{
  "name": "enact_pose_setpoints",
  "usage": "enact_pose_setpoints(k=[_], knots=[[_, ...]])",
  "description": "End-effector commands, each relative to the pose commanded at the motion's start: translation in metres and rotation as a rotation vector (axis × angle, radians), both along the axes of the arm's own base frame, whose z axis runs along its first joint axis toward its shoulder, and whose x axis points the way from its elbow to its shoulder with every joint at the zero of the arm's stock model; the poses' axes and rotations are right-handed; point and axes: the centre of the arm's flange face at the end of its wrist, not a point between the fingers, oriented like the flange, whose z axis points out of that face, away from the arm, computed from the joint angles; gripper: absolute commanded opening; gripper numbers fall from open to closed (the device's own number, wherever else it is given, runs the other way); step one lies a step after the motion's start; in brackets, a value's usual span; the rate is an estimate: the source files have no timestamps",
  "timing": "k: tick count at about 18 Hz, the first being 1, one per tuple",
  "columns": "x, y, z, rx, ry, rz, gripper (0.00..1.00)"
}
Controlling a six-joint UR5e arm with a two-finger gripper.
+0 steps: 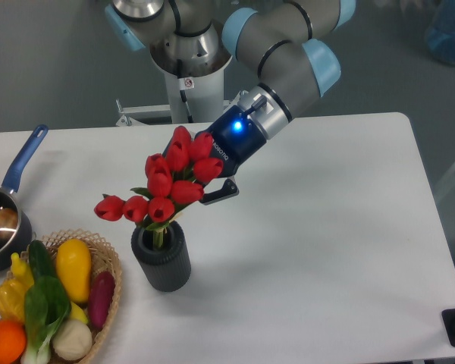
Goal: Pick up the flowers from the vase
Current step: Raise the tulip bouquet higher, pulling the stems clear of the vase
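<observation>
Above the vase [161, 262], the flowers [167, 187] were held by the gripper [205, 186], its jaws closed on the bunch behind the red buds. Green stems were seen reaching into the vase's mouth. Beside it, a basket [108, 267] of vegetables was placed on the table [326, 250].

Gripper [209, 182] jaws clamp the flowers [165, 187], stems inside the vase [161, 258]

The white table [326, 227] carries the ribbed vase [161, 262] near its front left, a wicker basket [110, 292] (full of vegetables) beside it, and a blue-handled saucepan [4, 227] at the left edge.
</observation>
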Motion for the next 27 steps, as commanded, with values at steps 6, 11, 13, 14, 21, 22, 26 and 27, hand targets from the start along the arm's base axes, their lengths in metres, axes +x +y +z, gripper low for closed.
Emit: enact_pose_setpoints(k=[6,11,13,14,21,22,26,27], knots=[[-0.007,-0.010,0.014,0.037,-0.051,0.028,0.36],[-0.012,-0.018,0.022,0.036,-0.067,0.054,0.36],[-0.015,-0.022,0.026,0.046,-0.068,0.062,0.36],[-0.016,-0.025,0.029,0.049,-0.062,0.068,0.36],[-0.018,-0.037,0.040,0.051,-0.039,0.090,0.36],[-0.017,-0.037,0.040,0.052,-0.037,0.090,0.36],[-0.019,-0.039,0.041,0.056,-0.039,0.094,0.36],[-0.018,-0.039,0.040,0.058,-0.043,0.093,0.36]])
